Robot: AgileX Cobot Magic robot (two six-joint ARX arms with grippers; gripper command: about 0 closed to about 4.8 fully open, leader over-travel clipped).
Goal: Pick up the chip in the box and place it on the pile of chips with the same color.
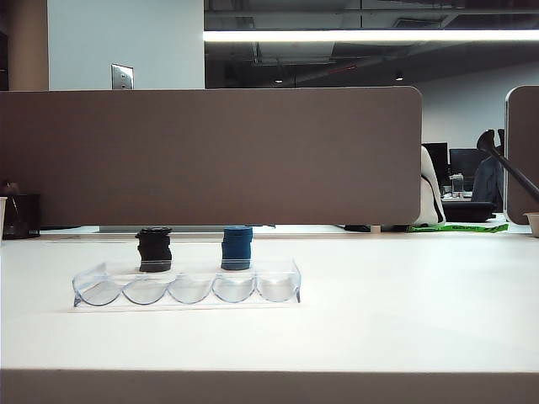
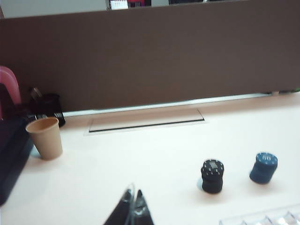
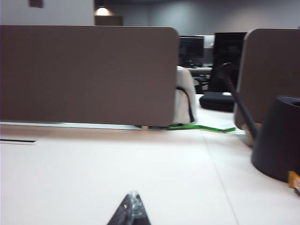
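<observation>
Meanwhile, left hand (image 2: 132,199) and right hand (image 3: 133,202) hover clenched, grasping nothing.

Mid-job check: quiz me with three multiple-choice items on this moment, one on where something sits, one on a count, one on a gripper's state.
1. Where is the blue chip stack relative to the box, in the exterior view?
A. Inside a groove
B. Behind it, on the table
C. In front of it

2. How many grooves does the box have?
A. Three
B. Five
C. Eight

3. How is the left gripper?
A. Shut and holding nothing
B. Shut on a blue chip
C. Wide open over the paper cup

Answers: 1 B, the stack stands on the table beyond the box's far wall, right of the pile of black chips. 2 B, five scallops show along its front. 3 A, the left wrist view shows its fingertips together with nothing between them.
</observation>
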